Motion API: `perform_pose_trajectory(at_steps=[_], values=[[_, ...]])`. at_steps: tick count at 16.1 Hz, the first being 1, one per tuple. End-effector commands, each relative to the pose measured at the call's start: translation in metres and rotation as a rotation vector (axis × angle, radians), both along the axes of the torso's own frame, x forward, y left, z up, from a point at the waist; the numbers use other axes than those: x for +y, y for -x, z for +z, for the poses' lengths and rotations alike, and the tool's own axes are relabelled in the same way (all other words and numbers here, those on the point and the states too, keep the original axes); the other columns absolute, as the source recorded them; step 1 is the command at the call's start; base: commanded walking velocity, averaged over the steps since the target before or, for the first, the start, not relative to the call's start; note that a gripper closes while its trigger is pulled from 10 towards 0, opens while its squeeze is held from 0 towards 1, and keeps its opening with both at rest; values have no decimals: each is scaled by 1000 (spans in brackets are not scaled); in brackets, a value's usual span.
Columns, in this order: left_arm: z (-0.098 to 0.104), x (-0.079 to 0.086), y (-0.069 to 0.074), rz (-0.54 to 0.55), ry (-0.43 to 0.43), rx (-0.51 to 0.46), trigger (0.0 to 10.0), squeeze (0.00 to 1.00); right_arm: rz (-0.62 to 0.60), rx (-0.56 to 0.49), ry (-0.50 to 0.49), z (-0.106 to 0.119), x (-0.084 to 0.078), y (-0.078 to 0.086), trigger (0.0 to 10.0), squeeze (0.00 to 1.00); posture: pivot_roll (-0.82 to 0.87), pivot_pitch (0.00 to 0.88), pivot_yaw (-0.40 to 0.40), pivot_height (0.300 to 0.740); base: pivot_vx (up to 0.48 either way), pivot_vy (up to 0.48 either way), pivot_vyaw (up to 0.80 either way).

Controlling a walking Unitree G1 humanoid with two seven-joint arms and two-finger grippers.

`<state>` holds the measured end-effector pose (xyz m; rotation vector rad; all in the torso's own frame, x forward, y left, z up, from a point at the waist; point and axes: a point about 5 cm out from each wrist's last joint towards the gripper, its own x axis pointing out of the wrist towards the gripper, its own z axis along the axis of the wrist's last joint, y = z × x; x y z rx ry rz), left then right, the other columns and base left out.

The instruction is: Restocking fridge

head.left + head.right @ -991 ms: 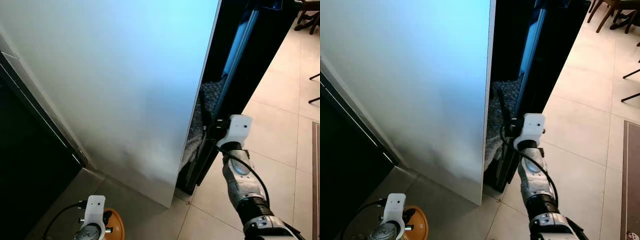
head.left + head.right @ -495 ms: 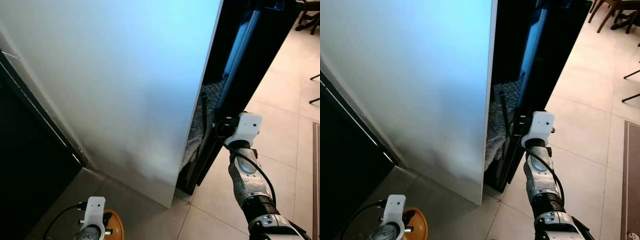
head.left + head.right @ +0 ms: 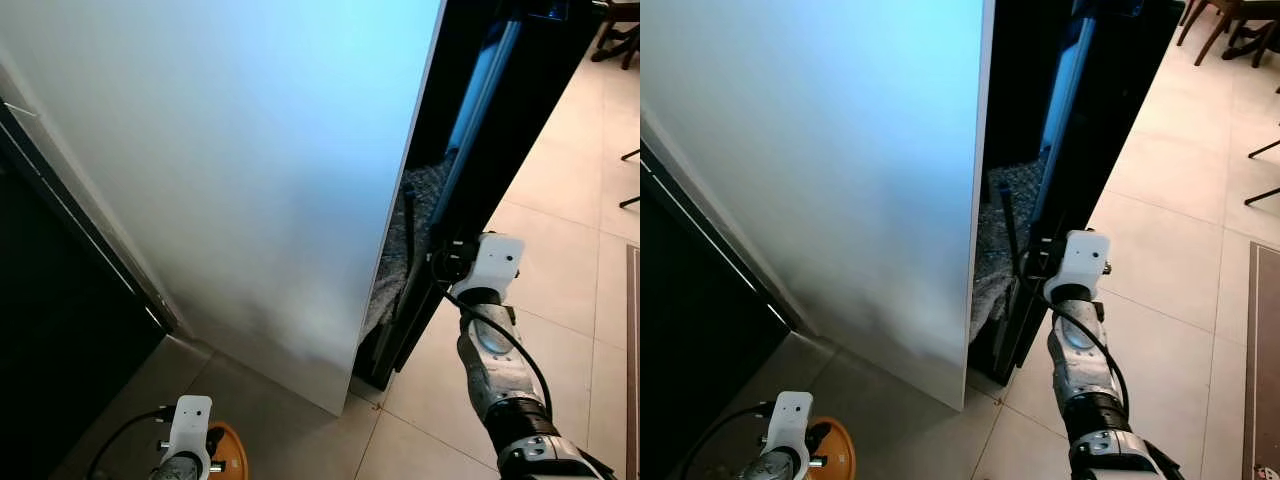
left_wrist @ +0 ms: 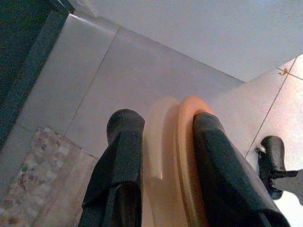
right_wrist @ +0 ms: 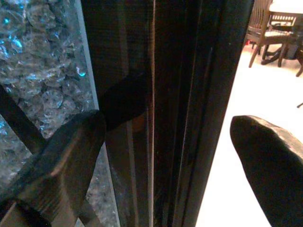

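**Fridge door edge straddled by the right claw; orange item held low**

The fridge door (image 3: 250, 170), a broad pale panel, stands ajar, and beyond it a dark door edge (image 3: 1065, 150) runs from 12 o'clock down toward 6 in the head views. The right claw (image 5: 161, 142) is spread wide, with one finger inside the gap and the other outside, so that the dark edge lies between them without yet being clamped. Behind the inner finger a glittering, crystal-like surface (image 5: 42, 71) is seen. The left claw (image 4: 163, 156) is closed on an orange disc-shaped item (image 4: 182, 156), held low at about 7 o'clock over the tiled floor (image 3: 1180, 210).

For the step to be done well, the edge should probably be seated deep between the fingers before any pull is made. The pull is best made along the door's swing, not straight back, lest the fingers slip off. The orange item should be kept clear of the swinging door.
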<state>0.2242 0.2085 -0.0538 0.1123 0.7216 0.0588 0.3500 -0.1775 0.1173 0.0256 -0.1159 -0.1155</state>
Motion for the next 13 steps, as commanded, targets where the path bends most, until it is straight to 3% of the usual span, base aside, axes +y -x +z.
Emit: perform_pose_trajectory(at_steps=[1,7,11,13], values=[[-4,0,7,-13,-8,21,10000,0,-40,-6,10,4,-13,-2,10000,0,65,133,-20,740,0,0,0],[-5,-1,8,-16,-11,25,10000,0,-82,-13,29,11,-29,-5,10000,0,68,135,-19,740,0,0,0],[-6,-1,9,-21,-12,33,10000,0,-269,-17,69,0,-64,16,10000,0,60,137,-18,740,0,0,0],[-6,-2,9,-24,-11,33,10000,0,-307,-3,86,-7,-71,25,10000,0,61,135,-19,740,0,0,0]])
